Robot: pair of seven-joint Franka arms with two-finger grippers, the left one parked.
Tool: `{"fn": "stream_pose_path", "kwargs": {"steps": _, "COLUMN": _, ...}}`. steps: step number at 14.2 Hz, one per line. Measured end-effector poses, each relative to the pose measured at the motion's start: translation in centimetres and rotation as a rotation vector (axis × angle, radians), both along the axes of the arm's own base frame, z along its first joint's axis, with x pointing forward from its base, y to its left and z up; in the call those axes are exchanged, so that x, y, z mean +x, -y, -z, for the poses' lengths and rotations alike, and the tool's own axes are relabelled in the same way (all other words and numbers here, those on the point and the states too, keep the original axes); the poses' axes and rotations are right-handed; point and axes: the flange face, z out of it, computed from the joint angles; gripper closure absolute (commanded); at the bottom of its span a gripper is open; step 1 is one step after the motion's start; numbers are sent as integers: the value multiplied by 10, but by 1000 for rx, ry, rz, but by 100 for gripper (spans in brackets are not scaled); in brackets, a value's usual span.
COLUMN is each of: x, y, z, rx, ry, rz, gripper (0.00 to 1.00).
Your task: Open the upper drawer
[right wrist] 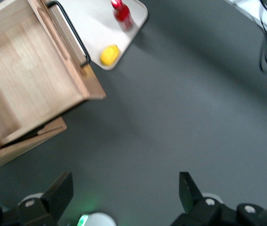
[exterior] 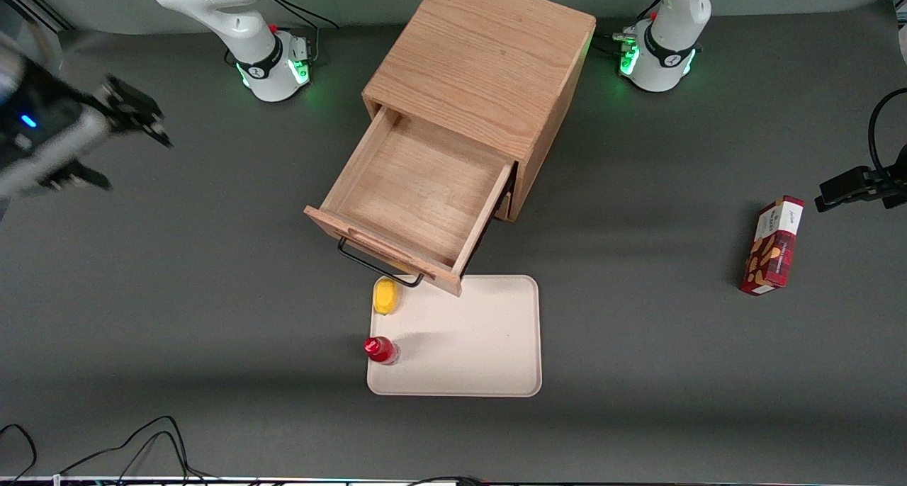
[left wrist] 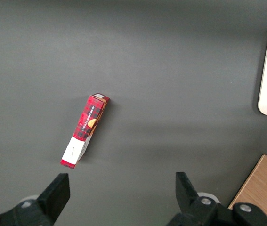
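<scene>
Upper drawer (exterior: 418, 188) is pulled well out of the oak cabinet (exterior: 489, 54), its shallow wooden tray bare inside (nothing in it that I can see). Its long axis runs from the cabinet toward the front camera, slanted a bit toward the working arm's end of the table. The drawer front with the black wire handle (exterior: 375, 265) faces the front camera and overhangs the rim of the cream tray (exterior: 489, 373). The lower drawer (right wrist: 29, 136) shows only as a sliver under the upper one in the right wrist view.

On the cream tray: a yellow object (exterior: 385, 295) just below the handle, and a small red bottle (exterior: 380, 349) nearer the front camera than the yellow one, both at the tray's edge on the claw's side.

The claw, i.e. the gripper (exterior: 106, 146), hangs in the air well apart from the drawer, toward the working arm's end of the table, with bare table between them. It is released: fingers (right wrist: 60, 188) spread wide, nothing between them.

A red plaid box (exterior: 772, 245) lies far from the claw, toward the parked arm's end.
</scene>
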Motion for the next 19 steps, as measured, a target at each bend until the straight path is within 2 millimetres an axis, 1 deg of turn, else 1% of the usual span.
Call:
{"fn": "stream_pose_path", "kwargs": {"steps": 1, "x": -22, "y": 11, "z": -17, "rx": -11, "ry": -10, "rz": 95, "gripper": 0}}
{"fn": "stream_pose_path", "kwargs": {"steps": 2, "x": -42, "y": 17, "z": -31, "rx": -20, "ry": -17, "rz": 193, "gripper": 0}}
{"fn": "stream_pose_path", "kwargs": {"steps": 3, "x": -60, "y": 19, "z": -38, "rx": -26, "ry": -25, "rz": 267, "gripper": 0}}
{"fn": "stream_pose_path", "kwargs": {"steps": 4, "x": -73, "y": 19, "z": -37, "rx": -33, "ry": -36, "rz": 316, "gripper": 0}}
{"fn": "stream_pose_path", "kwargs": {"steps": 5, "x": -84, "y": 22, "z": -32, "rx": -40, "ry": -53, "rz": 351, "gripper": 0}}
{"fn": "stream_pose_path", "kwargs": {"steps": 7, "x": -100, "y": 35, "z": -10, "rx": -50, "ry": -86, "rz": 429, "gripper": 0}}
{"fn": "stream_pose_path", "kwargs": {"steps": 8, "x": -104, "y": 41, "z": 3, "rx": -50, "ry": -89, "rz": 484, "gripper": 0}}
{"fn": "stream_pose_path", "kwargs": {"steps": 10, "x": -109, "y": 47, "z": 30, "rx": -55, "ry": -94, "rz": 568, "gripper": 0}}
{"fn": "stream_pose_path", "kwargs": {"steps": 13, "x": -105, "y": 49, "z": 56, "rx": -66, "ry": -67, "rz": 606, "gripper": 0}}
{"fn": "stream_pose_path", "kwargs": {"steps": 15, "x": -101, "y": 52, "z": 66, "rx": -83, "ry": -45, "rz": 617, "gripper": 0}}
{"fn": "stream_pose_path", "kwargs": {"steps": 19, "x": -95, "y": 61, "z": 66, "rx": -133, "ry": 8, "rz": 635, "gripper": 0}}
